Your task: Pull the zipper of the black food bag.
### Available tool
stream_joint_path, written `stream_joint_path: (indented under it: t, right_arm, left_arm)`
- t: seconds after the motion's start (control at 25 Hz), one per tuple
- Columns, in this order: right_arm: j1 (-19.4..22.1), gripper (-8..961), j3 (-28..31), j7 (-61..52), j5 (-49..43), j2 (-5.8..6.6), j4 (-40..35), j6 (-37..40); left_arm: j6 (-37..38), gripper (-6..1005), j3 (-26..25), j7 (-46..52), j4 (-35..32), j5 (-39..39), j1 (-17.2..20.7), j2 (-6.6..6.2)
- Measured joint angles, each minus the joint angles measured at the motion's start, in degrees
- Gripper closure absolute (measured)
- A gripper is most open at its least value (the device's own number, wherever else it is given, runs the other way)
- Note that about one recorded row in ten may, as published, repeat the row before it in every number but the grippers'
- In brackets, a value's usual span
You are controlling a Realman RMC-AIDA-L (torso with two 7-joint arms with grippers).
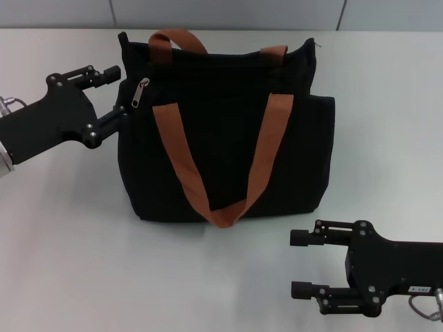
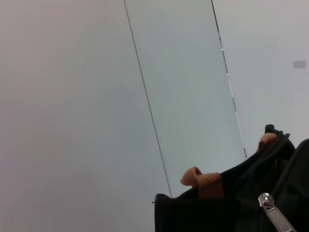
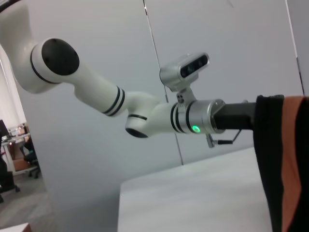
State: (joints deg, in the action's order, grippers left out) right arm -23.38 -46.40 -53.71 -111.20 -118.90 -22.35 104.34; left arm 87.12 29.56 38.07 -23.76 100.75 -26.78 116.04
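One black food bag [image 1: 228,131] lies on the white table [image 1: 69,263], occupying the centre and upper centre of the head view. It carries two rust-brown strap handles: one long handle [image 1: 208,180] draped down the front panel in a V to the lower centre of the frame, and one second handle [image 1: 178,38] arching at the bag's top edge.

One zipper [image 1: 141,93], a silver teardrop pull, sits at the upper left of the bag's front panel, at the left end of its zip line, hanging slightly slanted. In the left wrist view the same pull [image 2: 273,212] shows at the lower right corner against the black fabric.

Two grippers are in view. The left gripper [image 1: 119,92] is at the upper left of the frame, against the bag's left side, fingers spread apart: one finger beside the bag's upper left corner, the other touching the side panel lower down. It grasps nothing; the zipper lies just right of it, apart from both fingers.

The right gripper [image 1: 299,264] rests at the lower right of the frame, below the bag and apart from it, fingers parted, empty.
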Motion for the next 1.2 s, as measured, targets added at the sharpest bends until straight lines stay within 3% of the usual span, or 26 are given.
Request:
stream_joint_path:
  t: [0.24, 0.4, 0.52, 0.64, 0.68, 0.84, 0.88, 1.2]
  right_arm:
    - [-0.5, 256, 0.7, -0.6, 0.9, -0.15, 0.1, 4.1]
    - [-1.5, 257, 4.7, -3.6, 1.2, -0.29, 0.5, 8.5]
    - [-3.9, 257, 10.3, -14.4, 4.0, -0.29, 1.5, 12.8]
    - [-5.3, 257, 11.1, -23.4, 7.7, -0.02, 1.2, 13.4]
    - [-6.7, 257, 11.2, -29.3, 10.1, 0.37, 1.1, 13.2]
    - [-9.8, 258, 11.3, -35.7, 12.1, 1.01, 1.0, 12.7]
    - [-12.4, 258, 11.0, -39.7, 12.4, 1.16, 0.6, 11.6]
    - [-20.8, 258, 8.4, -51.6, 12.0, 1.16, -1.2, 3.3]
  left_arm:
    - [0.5, 580, -0.2, -2.6, -0.1, -0.1, 0.4, 0.75]
    - [1.0, 661, -0.6, -3.4, -0.1, -0.5, 0.5, 1.17]
    - [1.8, 760, -0.9, -3.5, -0.1, -0.9, 0.6, 1.34]
    - [2.4, 879, -0.9, -3.7, -0.1, -1.4, 0.9, 1.48]
    - [2.5, 898, -1.0, -4.0, -0.1, -1.5, 1.0, 1.58]
    - [2.6, 972, -1.0, -5.9, 0.0, -1.7, 1.1, 2.05]
    - [2.6, 972, -0.9, -6.9, 0.1, -2.0, 1.2, 2.34]
    - [2.6, 968, -0.9, -8.1, 0.4, -3.3, 1.2, 2.44]
